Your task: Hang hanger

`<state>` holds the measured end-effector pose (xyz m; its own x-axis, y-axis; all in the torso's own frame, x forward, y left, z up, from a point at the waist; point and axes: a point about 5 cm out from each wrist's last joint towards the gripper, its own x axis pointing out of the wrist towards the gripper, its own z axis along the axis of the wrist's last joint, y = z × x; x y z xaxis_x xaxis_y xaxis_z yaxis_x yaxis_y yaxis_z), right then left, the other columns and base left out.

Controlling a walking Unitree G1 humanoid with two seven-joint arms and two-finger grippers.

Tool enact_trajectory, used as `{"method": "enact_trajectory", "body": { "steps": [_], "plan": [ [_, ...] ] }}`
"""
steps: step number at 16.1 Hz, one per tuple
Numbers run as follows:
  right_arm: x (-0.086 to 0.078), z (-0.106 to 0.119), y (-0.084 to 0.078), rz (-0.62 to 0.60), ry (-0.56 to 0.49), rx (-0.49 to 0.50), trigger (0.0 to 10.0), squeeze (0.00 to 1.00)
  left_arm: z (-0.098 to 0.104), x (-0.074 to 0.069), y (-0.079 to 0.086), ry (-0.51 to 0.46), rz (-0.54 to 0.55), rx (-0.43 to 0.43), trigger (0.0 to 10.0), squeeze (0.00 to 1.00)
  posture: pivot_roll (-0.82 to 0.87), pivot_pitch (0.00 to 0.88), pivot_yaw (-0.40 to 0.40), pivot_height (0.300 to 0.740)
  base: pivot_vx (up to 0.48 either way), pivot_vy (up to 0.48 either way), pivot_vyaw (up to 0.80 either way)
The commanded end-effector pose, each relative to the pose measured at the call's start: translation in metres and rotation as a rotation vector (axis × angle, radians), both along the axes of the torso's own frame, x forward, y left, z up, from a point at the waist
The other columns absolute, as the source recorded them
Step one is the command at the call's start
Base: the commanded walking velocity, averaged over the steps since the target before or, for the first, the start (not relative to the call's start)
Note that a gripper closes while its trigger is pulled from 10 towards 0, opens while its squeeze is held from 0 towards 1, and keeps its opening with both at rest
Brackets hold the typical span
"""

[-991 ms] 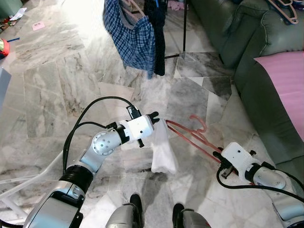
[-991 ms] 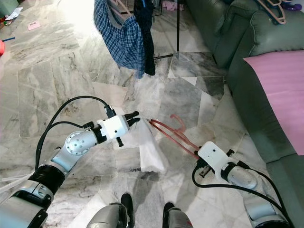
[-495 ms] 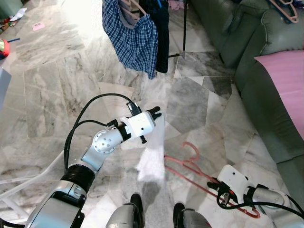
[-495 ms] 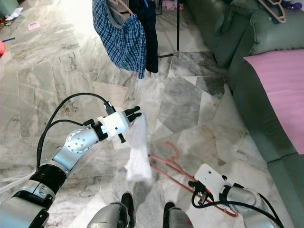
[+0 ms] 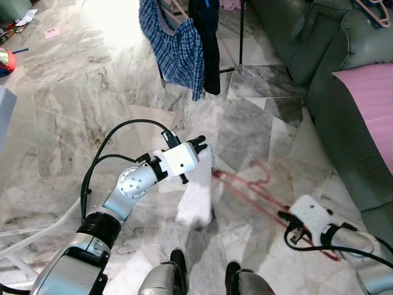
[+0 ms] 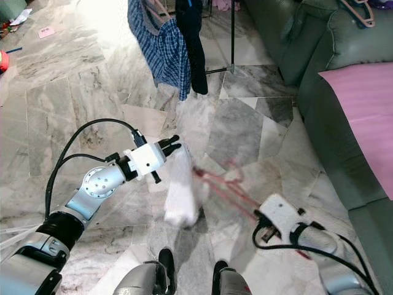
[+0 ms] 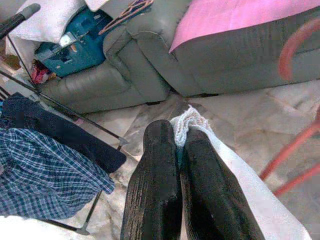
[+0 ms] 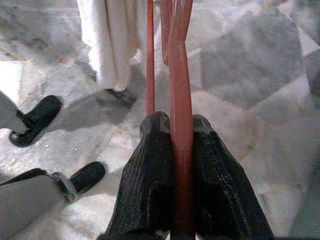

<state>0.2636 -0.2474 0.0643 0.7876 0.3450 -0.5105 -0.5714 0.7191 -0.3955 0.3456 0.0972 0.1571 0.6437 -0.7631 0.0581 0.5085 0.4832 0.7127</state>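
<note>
Pinching the top edge of a white cloth (image 5: 198, 200), the left gripper (image 7: 186, 131) sits at about twelve o'clock from the robot's feet, its two black fingers pressed together on the knitted hem so the fabric hangs free below it rather than bunching on the marble floor (image 5: 67, 104); holding it by one edge looks meant to keep the garment open for the hanger. Toward the middle, the red hanger (image 5: 245, 184) stretches across the tiles from beside the cloth out to four o'clock, blurred in the head views; one shoulder tip lies nearest the cloth. At the right, the right gripper (image 8: 181, 137) is clamped on the hanger's thin red bars, gripping the far end so the hook stays clear. Up at twelve o'clock a checked shirt (image 5: 178, 52) hangs on a rack, probably the destination; a green sofa (image 5: 344, 117) fills two o'clock.
</note>
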Motion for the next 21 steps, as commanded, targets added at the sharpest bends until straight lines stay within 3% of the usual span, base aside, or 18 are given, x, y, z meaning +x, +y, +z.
{"method": "enact_trajectory", "body": {
  "steps": [1,7,10,16,21],
  "plan": [
    [-0.004,-0.007,-0.005,-0.039,0.014,-0.003,10.0,0.00,0.010,0.001,0.003,-0.038,-0.005,-0.019,10.0,0.00,0.00,0.323,0.078,0.740,0.000,0.000,0.00],
    [0.003,-0.003,-0.021,-0.214,-0.076,0.099,10.0,0.00,0.009,0.001,0.003,-0.039,-0.001,-0.021,10.0,0.00,0.00,0.318,0.076,0.740,0.000,0.000,0.00],
    [0.005,-0.002,-0.020,-0.228,-0.084,0.155,10.0,0.00,0.010,0.000,-0.001,-0.045,-0.010,-0.029,10.0,0.00,0.00,0.315,0.075,0.740,0.000,0.000,0.00],
    [0.001,0.002,0.002,-0.095,-0.056,0.257,10.0,0.00,0.005,-0.003,-0.007,-0.042,-0.029,-0.024,10.0,0.00,0.00,0.316,0.079,0.740,0.000,0.000,0.00],
    [-0.010,0.020,-0.001,0.004,-0.039,0.247,10.0,0.00,0.001,-0.003,-0.005,-0.036,-0.026,0.006,10.0,0.00,0.00,0.320,0.084,0.740,0.000,0.000,0.00]
  ]
}}
